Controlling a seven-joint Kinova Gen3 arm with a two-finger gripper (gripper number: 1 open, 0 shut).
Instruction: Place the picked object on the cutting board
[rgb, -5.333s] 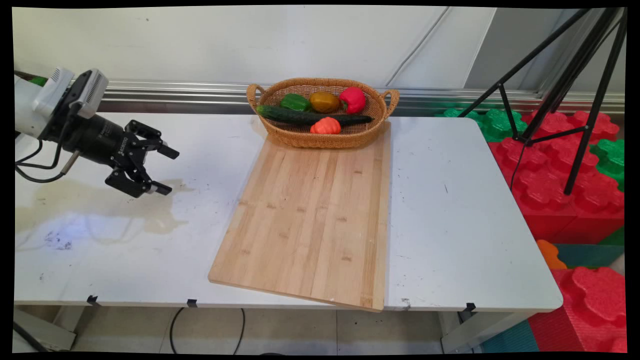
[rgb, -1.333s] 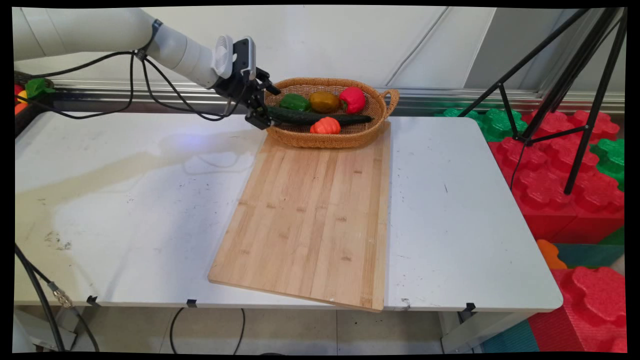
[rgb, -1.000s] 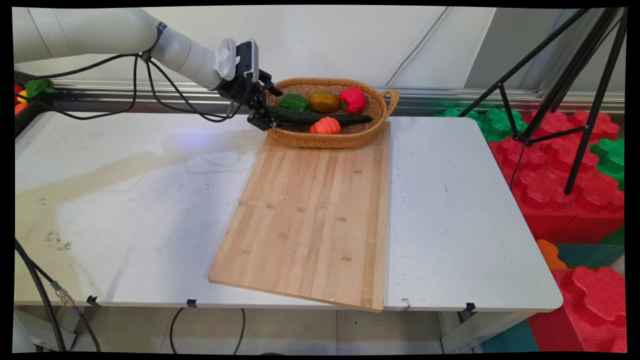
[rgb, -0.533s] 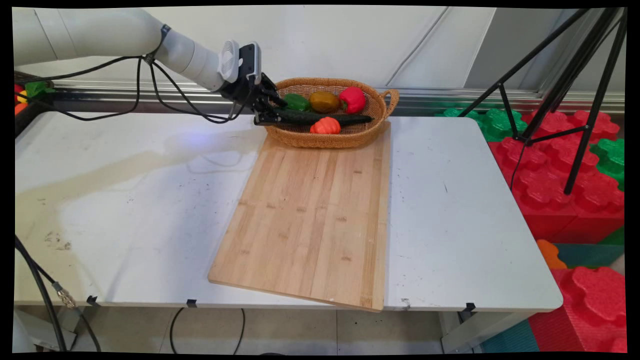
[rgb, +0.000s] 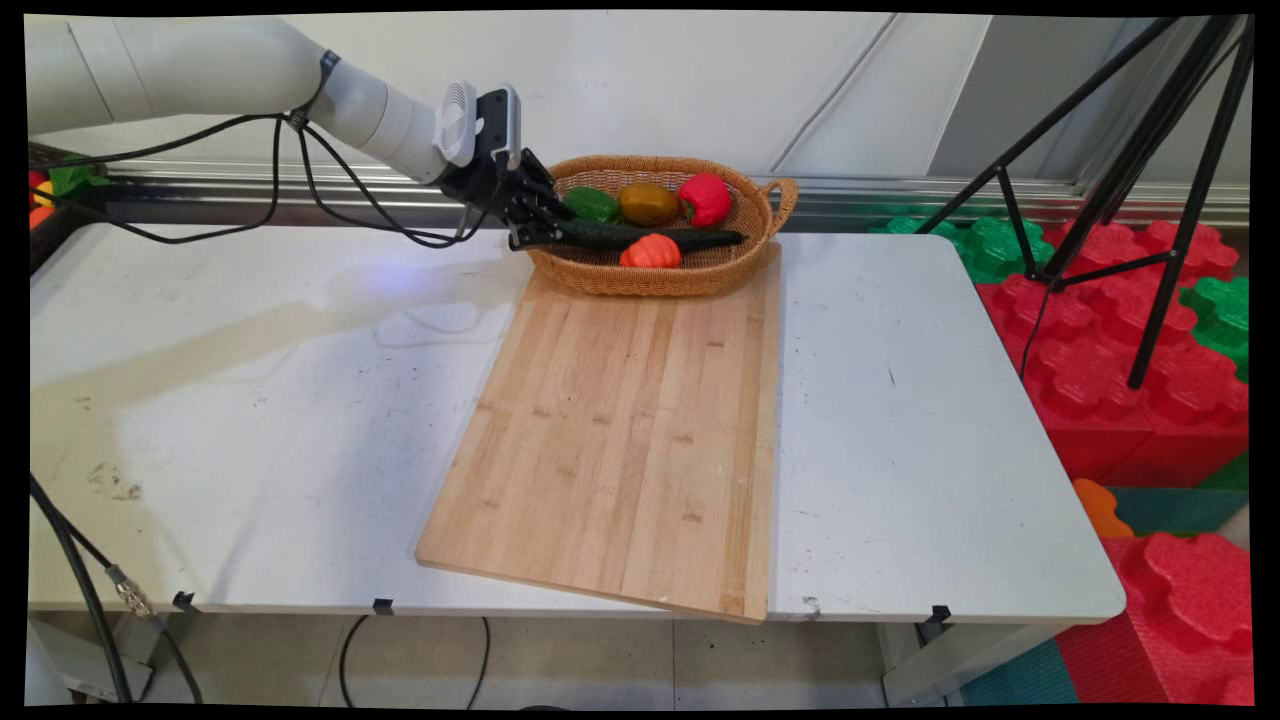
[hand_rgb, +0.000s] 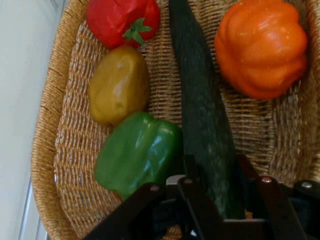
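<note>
A: Where is the gripper (rgb: 541, 222) sitting right now?

B: In the upper middle of the main view, at the left end of the basket (rgb: 700, 275). The arm (rgb: 250, 75) is reaching in from the upper left, with black cables (rgb: 300, 190) hanging under it.

A: And what are the fingers (hand_rgb: 197, 192) doing?

B: They are clenching on the cucumber (rgb: 650, 238). In the hand view the cucumber (hand_rgb: 200, 110) is running from the top of the frame down to the bottom, and a black finger is pressing against each side of its near end.

A: What is lying around it?

B: In the hand view a green pepper (hand_rgb: 137, 152) is lying just left of the cucumber, touching it. A yellow-brown potato (hand_rgb: 119, 85) is sitting above the pepper, and a red pepper (hand_rgb: 124, 20) is showing at the top left. An orange pumpkin (hand_rgb: 261, 47) is sitting at the upper right, on the cucumber's other side.

A: And the basket itself?

B: It is standing on the far end of the board (rgb: 620, 440), which is lying across the middle of the table (rgb: 250, 400). In the main view the pumpkin (rgb: 651, 251) is sitting in front of the cucumber, and the green pepper (rgb: 592, 204), potato (rgb: 649, 203) and red pepper (rgb: 706, 198) are lining up behind it.

A: Anything off the table?

B: A black tripod (rgb: 1150, 150) is standing at the upper right, over red and green foam blocks (rgb: 1100, 330).
</note>
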